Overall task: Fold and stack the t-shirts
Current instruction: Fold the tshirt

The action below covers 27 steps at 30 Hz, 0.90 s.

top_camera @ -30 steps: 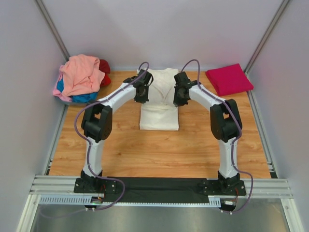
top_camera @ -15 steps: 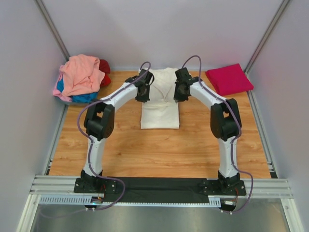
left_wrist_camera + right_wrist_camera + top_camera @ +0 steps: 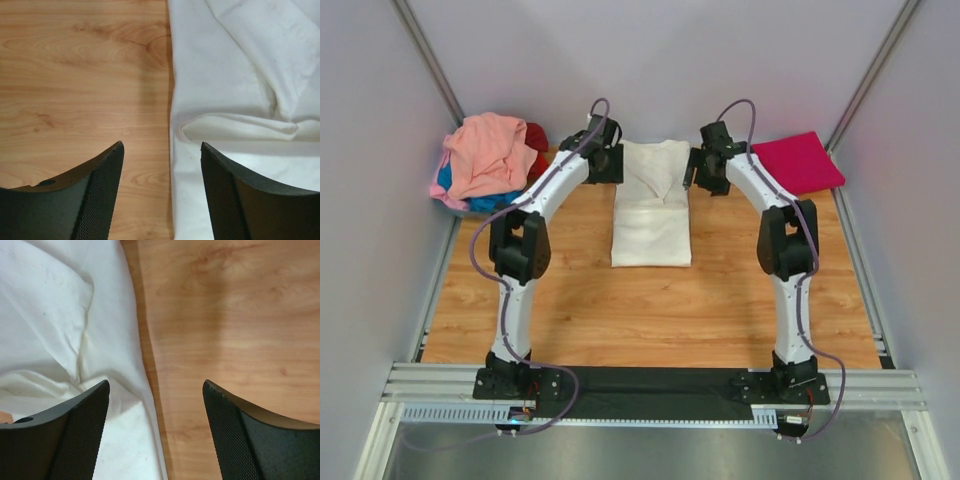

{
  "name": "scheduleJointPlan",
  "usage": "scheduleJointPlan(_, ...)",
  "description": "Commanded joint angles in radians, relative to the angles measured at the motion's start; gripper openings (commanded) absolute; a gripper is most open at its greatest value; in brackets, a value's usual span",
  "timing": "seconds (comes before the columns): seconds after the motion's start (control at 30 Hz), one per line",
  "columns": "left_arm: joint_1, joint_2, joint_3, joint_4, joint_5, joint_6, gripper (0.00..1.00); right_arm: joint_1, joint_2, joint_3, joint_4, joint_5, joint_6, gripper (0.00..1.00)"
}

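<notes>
A cream-white t-shirt [image 3: 651, 210] lies flat in the middle of the wooden table, folded into a long strip with a crease across it. My left gripper [image 3: 608, 166] hovers open over its left edge, and in the left wrist view the gripper [image 3: 161, 145] straddles that edge of the cream cloth [image 3: 240, 75], holding nothing. My right gripper [image 3: 703, 171] hovers open over the right edge. In the right wrist view the gripper [image 3: 156, 382] spans the shirt's border [image 3: 60, 315] and bare wood. A magenta t-shirt [image 3: 796, 163] lies folded at the back right.
A loose pile sits at the back left corner: a salmon-pink shirt [image 3: 485, 150] on top, blue [image 3: 480, 201] under it, red [image 3: 536, 142] behind. Grey walls enclose the table [image 3: 650, 310] on three sides. The arm bases stand at the near edge.
Both grippers were shut at the cream shirt's sides and have opened and let it go. Each has moved outward and toward the back. The shirt now lies flat.
</notes>
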Motion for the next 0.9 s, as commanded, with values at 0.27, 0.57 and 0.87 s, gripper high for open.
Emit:
scheduleJointPlan(0.27,-0.060,-0.470,-0.582,0.169,0.092,-0.095,0.69,0.129,-0.356,-0.412,0.137,-0.095,-0.045,0.68)
scheduleJointPlan(0.57,-0.128,-0.644,-0.692,0.039,0.081,-0.034,0.66,0.202,-0.223,-0.324,0.117,-0.174,-0.061,0.42)
scheduleJointPlan(0.87,-0.128,-0.794,-0.640,-0.200,-0.004,0.063,0.66,0.204,-0.073,-0.181,0.065,-0.153,-0.081,0.42)
